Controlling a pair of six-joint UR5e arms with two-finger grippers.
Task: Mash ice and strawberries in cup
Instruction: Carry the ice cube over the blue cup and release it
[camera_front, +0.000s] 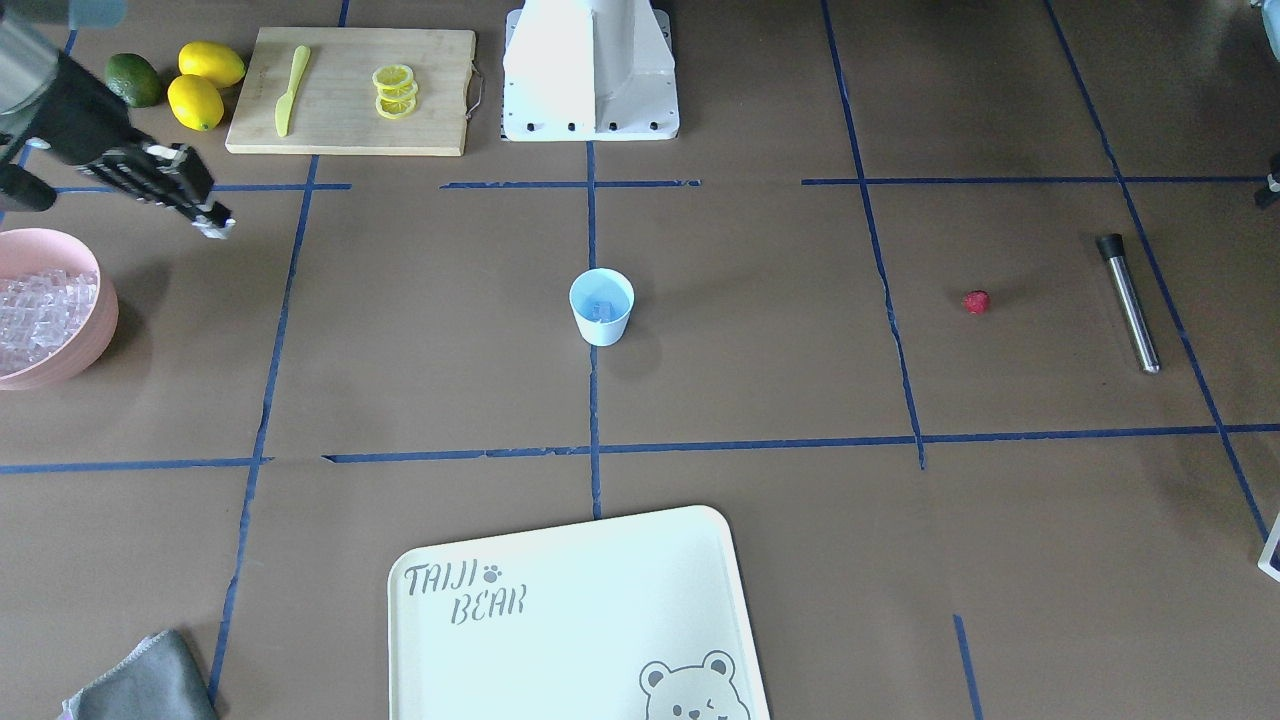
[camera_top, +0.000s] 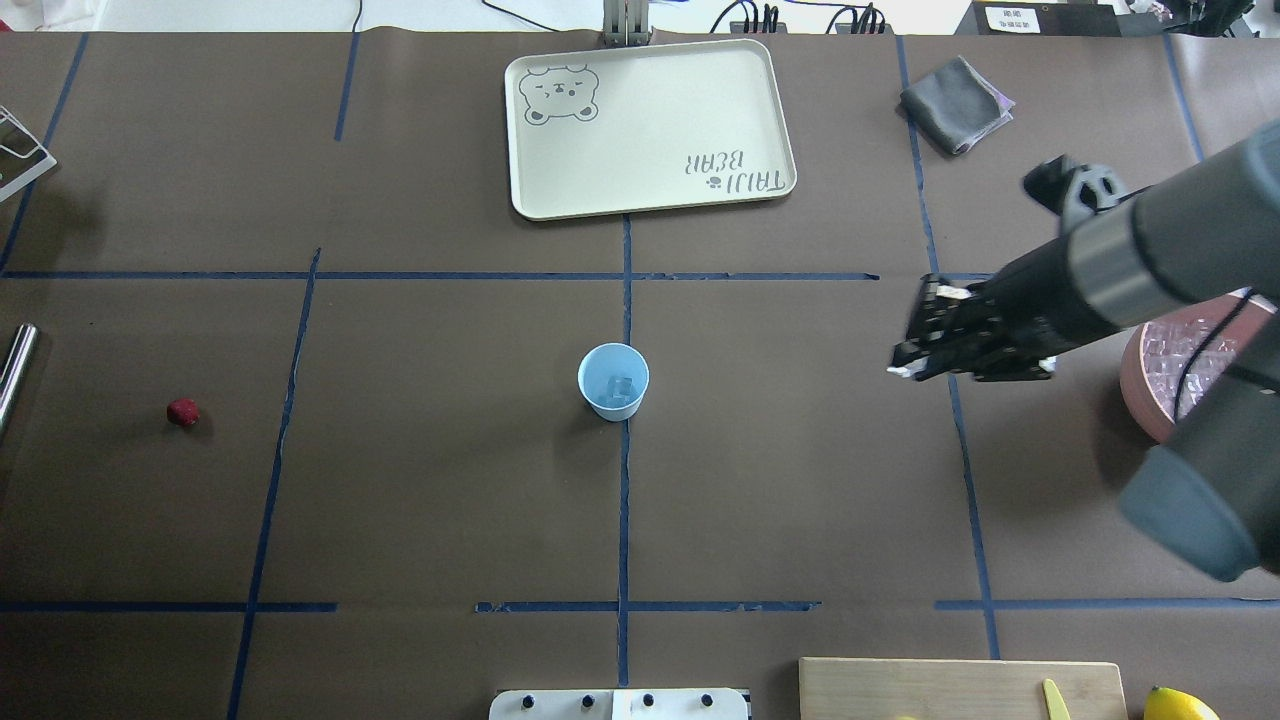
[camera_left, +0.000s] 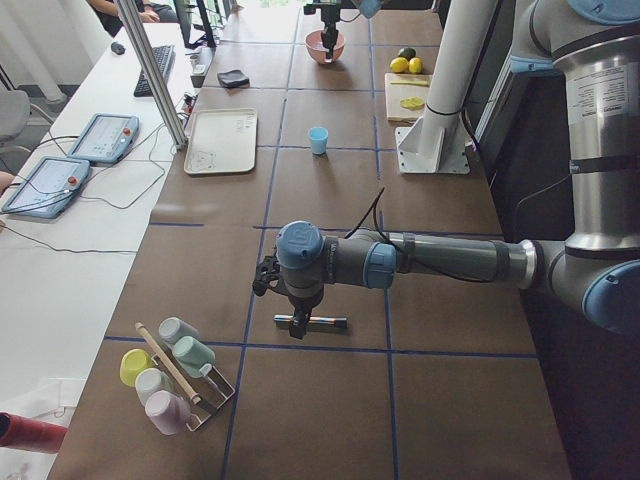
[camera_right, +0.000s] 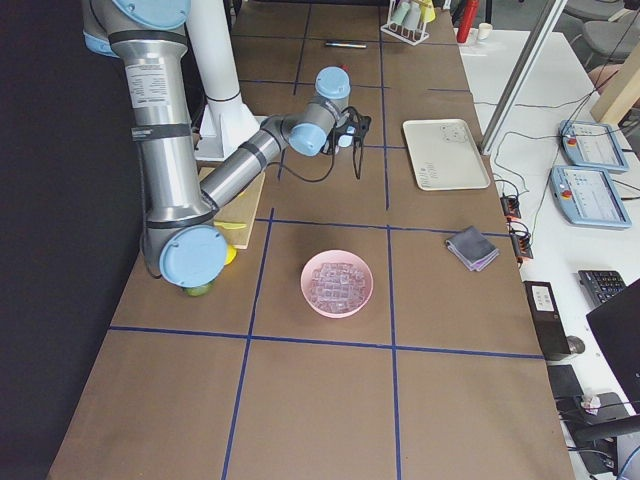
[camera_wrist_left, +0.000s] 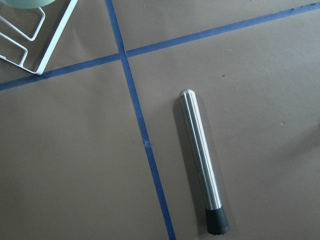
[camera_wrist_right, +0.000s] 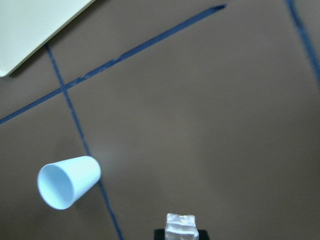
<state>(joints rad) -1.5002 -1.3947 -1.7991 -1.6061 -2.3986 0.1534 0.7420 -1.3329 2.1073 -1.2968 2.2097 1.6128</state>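
Observation:
The pale blue cup (camera_front: 602, 305) stands upright at the table's middle, with an ice cube (camera_top: 622, 388) inside. It also shows in the right wrist view (camera_wrist_right: 67, 181). My right gripper (camera_top: 915, 335) hovers between the pink bowl and the cup, shut on a clear ice cube (camera_wrist_right: 181, 225). The red strawberry (camera_front: 976, 302) lies alone on the table (camera_top: 182, 412). My left gripper (camera_left: 297, 312) hangs over a steel muddler (camera_wrist_left: 200, 160). It shows only in the exterior left view, and it is open.
A pink bowl (camera_front: 95, 330) of ice cubes (camera_right: 337, 283) stands by the right arm. A cutting board (camera_front: 350, 130) holds lemon slices and a yellow knife, with lemons (camera_front: 205, 85) and a lime beside. There is also a cream tray (camera_front: 570, 620), a grey cloth (camera_front: 150, 685) and a cup rack (camera_left: 175, 375).

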